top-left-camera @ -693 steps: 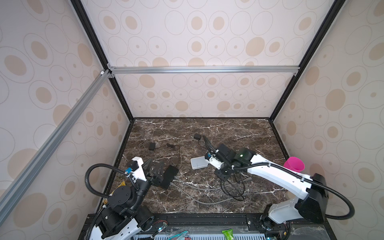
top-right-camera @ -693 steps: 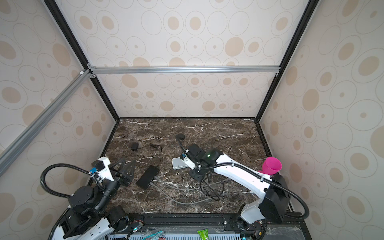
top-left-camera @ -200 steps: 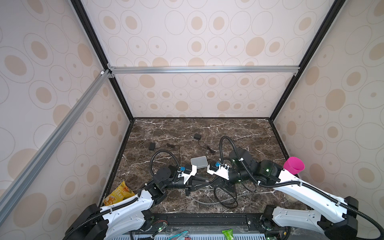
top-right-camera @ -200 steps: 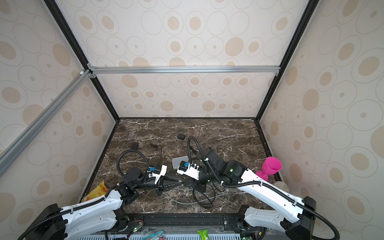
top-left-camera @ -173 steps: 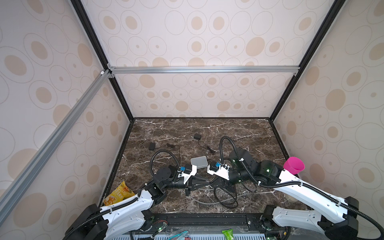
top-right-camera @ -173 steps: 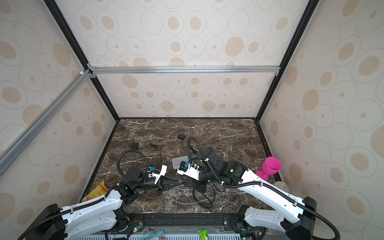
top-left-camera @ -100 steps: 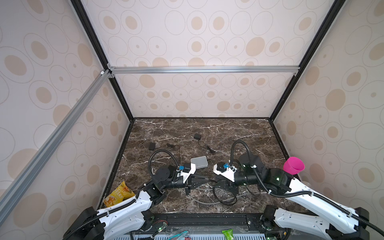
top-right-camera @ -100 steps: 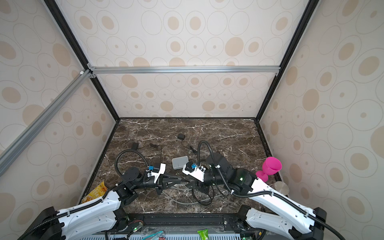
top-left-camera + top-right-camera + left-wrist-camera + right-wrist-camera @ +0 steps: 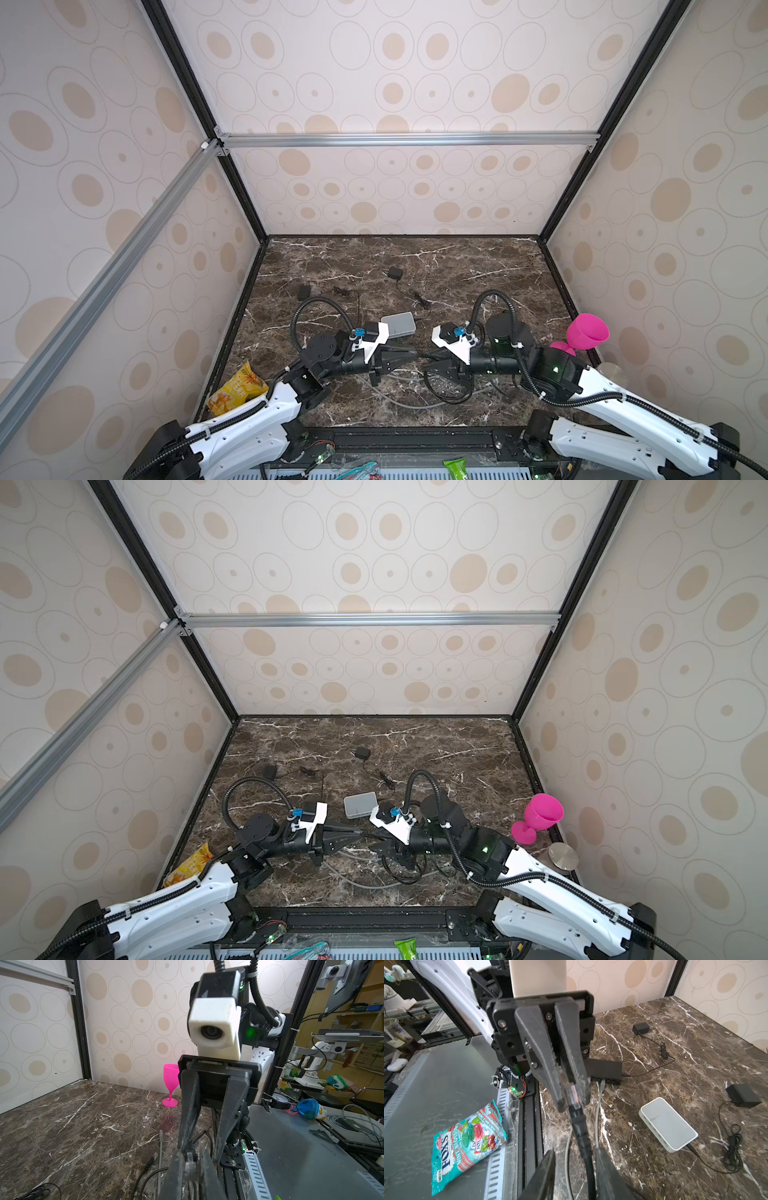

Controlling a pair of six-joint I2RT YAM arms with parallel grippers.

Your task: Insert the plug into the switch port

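Observation:
A clear plug [image 9: 572, 1095] on a black cable [image 9: 581, 1134] sits pinched in my left gripper [image 9: 573, 1101], which is shut on it; it also shows in the left wrist view as the plug [image 9: 190, 1162]. The cable runs between the spread fingers of my right gripper [image 9: 576, 1153], which is open and does not touch it. The two grippers face each other tip to tip, left gripper [image 9: 409, 353] and right gripper [image 9: 428, 360]. A black switch [image 9: 605, 1071] with a row of ports lies behind the left gripper. A white switch [image 9: 399, 324] lies just beyond both grippers.
A grey cable [image 9: 599, 1109] leads to the black switch. Two black power adapters [image 9: 394, 273] [image 9: 303, 292] lie further back. A pink goblet [image 9: 587, 332] stands at the right wall and a yellow snack bag [image 9: 237, 388] lies front left. Loose cable coils [image 9: 446, 386] lie under the right gripper.
My right gripper has opened, let go of the cable and drawn back to the right. The left gripper stays shut on the plug, nearly still.

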